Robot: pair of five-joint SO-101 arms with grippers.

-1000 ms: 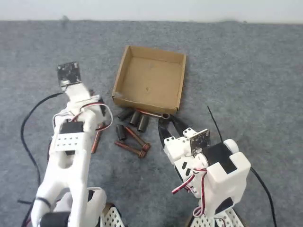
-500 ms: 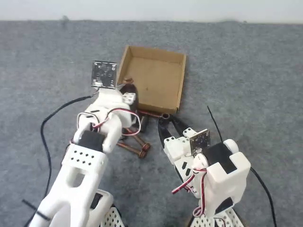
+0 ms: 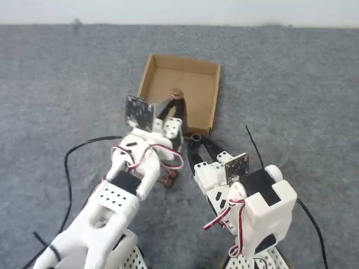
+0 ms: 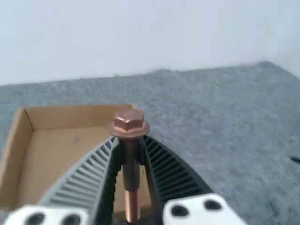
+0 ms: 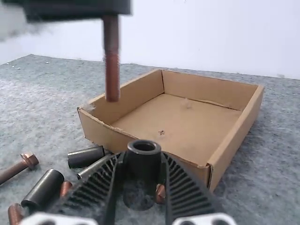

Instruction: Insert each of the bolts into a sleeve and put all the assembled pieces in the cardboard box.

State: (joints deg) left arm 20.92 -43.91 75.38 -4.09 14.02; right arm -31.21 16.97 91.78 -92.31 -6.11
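My left arm [image 3: 129, 179] has swung from the left side of the worktop [image 3: 291, 78], across the loose pile [image 3: 168, 180], to the near wall of the cardboard box [image 3: 147, 75]. My left hand [image 3: 171, 109], low beside the pile a second ago, is now raised and clamps a copper bolt [image 3: 176, 94] upright, head up, over that wall. My forearm now covers most of the pile.

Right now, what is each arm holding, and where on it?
Left gripper: a bolt, clamped on its shank below the head. Right gripper: a sleeve, clamped across its sides.
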